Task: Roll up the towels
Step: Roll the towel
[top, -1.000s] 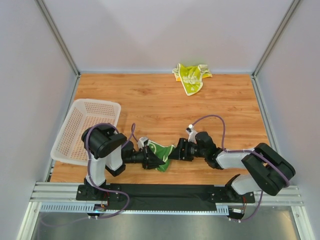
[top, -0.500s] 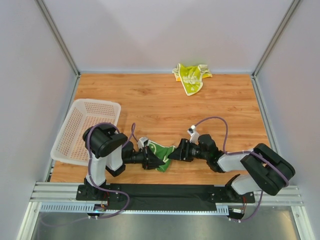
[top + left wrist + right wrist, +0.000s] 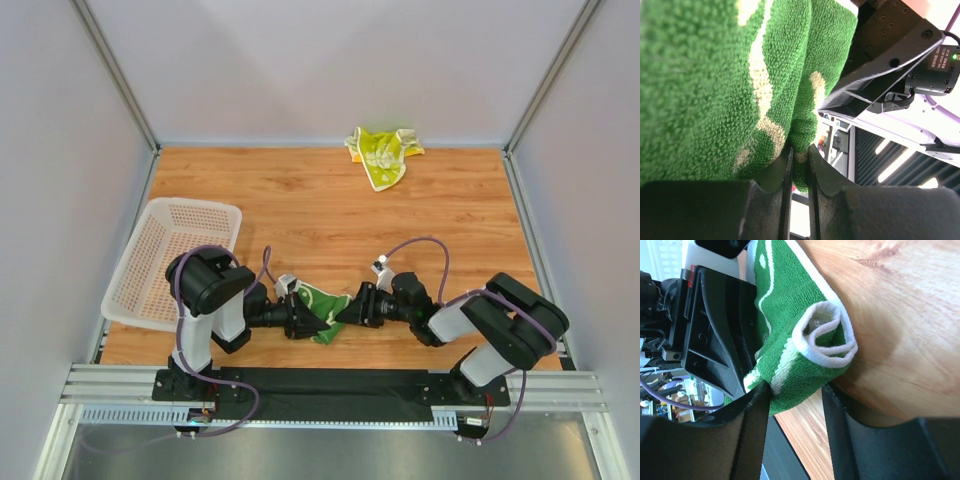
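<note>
Now right end effector (image 3: 792,390) nearer green towel (image 3: 790,340)

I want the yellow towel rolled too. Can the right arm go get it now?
Probably not yet: the right gripper is busy around the green towel, while the yellow towel lies far off by the back wall.

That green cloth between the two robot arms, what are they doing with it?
Both arms are working on the dark green towel near the front edge of the table. The left gripper is pinched shut on a fold of it, while the right gripper has its fingers on either side of the towel's partly rolled end. A second towel, yellow and lime-green, lies crumpled and untouched at the far side. A white basket sits to the left.
</note>
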You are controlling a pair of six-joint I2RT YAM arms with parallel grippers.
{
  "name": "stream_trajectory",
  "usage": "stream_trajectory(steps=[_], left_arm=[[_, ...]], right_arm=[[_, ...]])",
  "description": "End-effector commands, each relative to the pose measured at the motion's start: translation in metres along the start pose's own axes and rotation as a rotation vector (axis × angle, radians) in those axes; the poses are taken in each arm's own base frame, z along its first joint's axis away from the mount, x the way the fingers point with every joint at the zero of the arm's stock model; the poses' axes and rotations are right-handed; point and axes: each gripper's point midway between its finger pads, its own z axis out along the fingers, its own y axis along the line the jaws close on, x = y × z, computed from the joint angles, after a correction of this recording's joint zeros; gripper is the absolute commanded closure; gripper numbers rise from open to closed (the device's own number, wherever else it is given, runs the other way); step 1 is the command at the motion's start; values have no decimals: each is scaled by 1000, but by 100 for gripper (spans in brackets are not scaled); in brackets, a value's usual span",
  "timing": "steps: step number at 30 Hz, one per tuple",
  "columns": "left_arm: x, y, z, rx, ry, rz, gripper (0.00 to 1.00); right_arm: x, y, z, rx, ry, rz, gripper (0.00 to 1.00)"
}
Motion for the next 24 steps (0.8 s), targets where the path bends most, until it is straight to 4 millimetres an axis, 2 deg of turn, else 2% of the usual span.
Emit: stream_trajectory(steps=[1,4,9,11,12,13,15,20,21,23,24], left_arm=[[-7,35,-5,-114,-66,-302,100],[-8,33,-5,-107,-70,-291,100],[-7,33,-4,-121,-68,-256,96],[-8,41,-4,-166,-68,-255,94],[-8,38,-3,-163,-69,-241,92],[-7,44,-5,-193,-71,-257,89],[-8,39,-2,-189,-63,-226,87],[-11,51,1,-288,-54,-179,82],[-11,46,1,-289,-49,-155,80],[-12,51,0,-347,-59,-153,76],[-13,43,0,-338,-64,-105,73]], right_arm=[[-10,12,9,-44,-37,-42,55],[-12,15,11,-44,-43,-44,61],[-19,14,11,20,-49,-80,79],[-21,8,12,80,-43,-83,85],[-22,6,11,98,-40,-97,86],[-18,0,10,136,-20,-92,87],[-22,1,13,157,-17,-109,90],[-12,-8,21,236,41,-117,94],[-11,-10,21,247,41,-120,94],[-6,-12,22,270,58,-124,94],[-10,-9,23,269,50,-130,94]])
